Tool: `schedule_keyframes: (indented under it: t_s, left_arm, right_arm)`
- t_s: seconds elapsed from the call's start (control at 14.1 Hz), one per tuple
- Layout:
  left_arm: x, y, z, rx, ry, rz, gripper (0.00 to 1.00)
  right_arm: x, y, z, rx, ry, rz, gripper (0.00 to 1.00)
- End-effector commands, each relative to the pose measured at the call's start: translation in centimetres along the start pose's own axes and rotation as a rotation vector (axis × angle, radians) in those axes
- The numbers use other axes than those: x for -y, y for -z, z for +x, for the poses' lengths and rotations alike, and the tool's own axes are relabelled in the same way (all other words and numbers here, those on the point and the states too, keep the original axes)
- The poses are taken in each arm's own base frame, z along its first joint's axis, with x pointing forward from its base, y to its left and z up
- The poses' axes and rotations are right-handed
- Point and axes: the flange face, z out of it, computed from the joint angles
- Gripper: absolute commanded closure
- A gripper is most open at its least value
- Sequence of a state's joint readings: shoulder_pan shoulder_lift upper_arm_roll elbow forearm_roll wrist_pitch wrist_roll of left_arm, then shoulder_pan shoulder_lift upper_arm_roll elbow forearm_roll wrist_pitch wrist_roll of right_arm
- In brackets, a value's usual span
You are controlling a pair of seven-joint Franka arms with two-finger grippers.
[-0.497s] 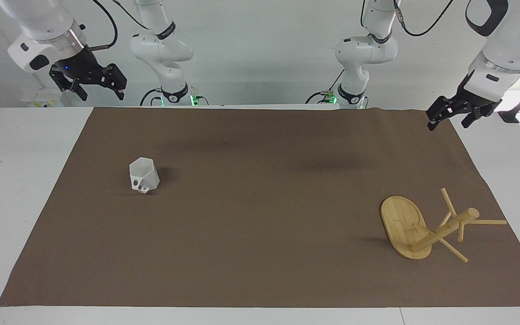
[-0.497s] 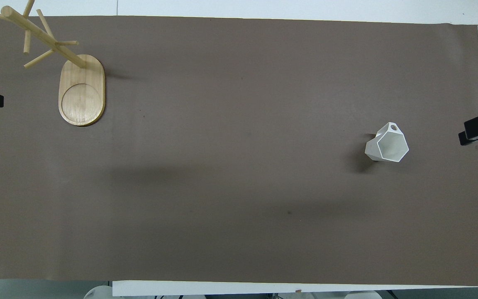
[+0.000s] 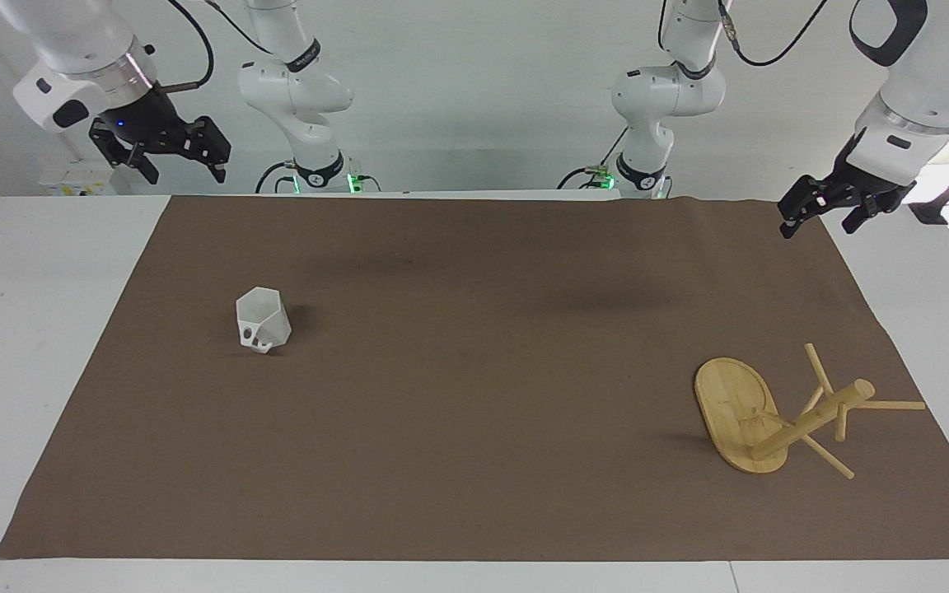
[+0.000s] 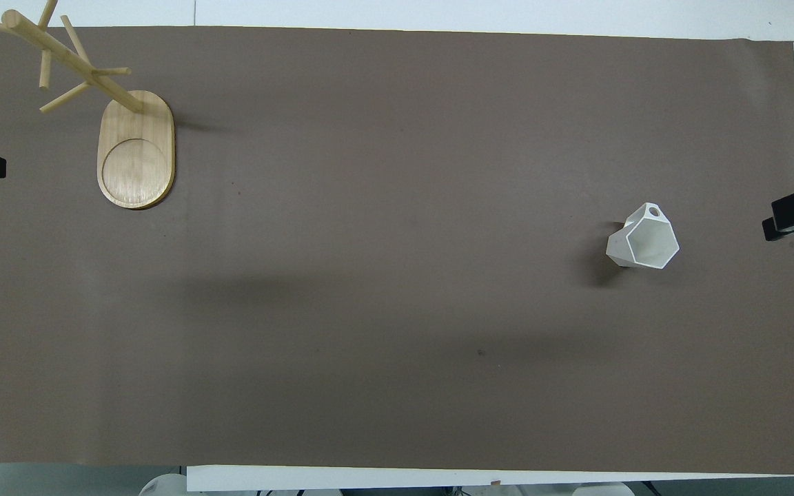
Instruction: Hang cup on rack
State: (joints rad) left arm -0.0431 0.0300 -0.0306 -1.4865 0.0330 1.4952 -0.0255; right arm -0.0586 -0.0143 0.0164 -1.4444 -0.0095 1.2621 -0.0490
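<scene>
I count one cup (image 3: 263,319) at centre-left of the facing view, one rack (image 3: 779,416) at lower right, and two arms, all well apart. Both the right gripper (image 3: 171,156), upper left, and the left gripper (image 3: 822,207), upper right, hang released and empty. My worry is the angular handle: a skewed grasp could make it miss a thin peg, or nudging could tip the rack.
</scene>
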Motion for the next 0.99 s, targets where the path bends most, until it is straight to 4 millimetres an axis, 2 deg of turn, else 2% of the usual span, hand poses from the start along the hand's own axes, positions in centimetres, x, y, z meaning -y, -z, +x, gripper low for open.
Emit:
schedule_keyframes:
  t_s: [0.0,0.14,0.28,0.36,0.57,0.78,0.92]
  left_arm:
    - [0.4,0.2,-0.7,0.008,0.002,0.020,0.00]
    - [0.4,0.2,-0.7,0.008,0.002,0.020,0.00]
    - [0.4,0.2,-0.7,0.008,0.002,0.020,0.00]
    - [0.4,0.2,-0.7,0.008,0.002,0.020,0.00]
    - [0.4,0.2,-0.7,0.008,0.002,0.020,0.00]
    - [0.4,0.2,-0.7,0.008,0.002,0.020,0.00]
    - [0.4,0.2,-0.7,0.008,0.002,0.020,0.00]
  right_arm:
    - [0.0,-0.9,-0.2,0.018,0.000,-0.014,0.00]
    - [0.5,-0.8,0.0,0.001,0.138,-0.019,0.00]
    - [-1.0,-1.6,0.8,-0.040,0.406,-0.020,0.00]
    - [-3.1,-2.0,1.2,-0.053,0.507,-0.013,0.00]
    - [-8.7,-4.8,3.8,-0.128,0.836,0.074,0.00]
    - [-13.7,-9.1,6.2,-0.225,1.073,0.184,0.00]
    - [-17.9,-14.2,6.9,-0.333,1.101,0.348,0.00]
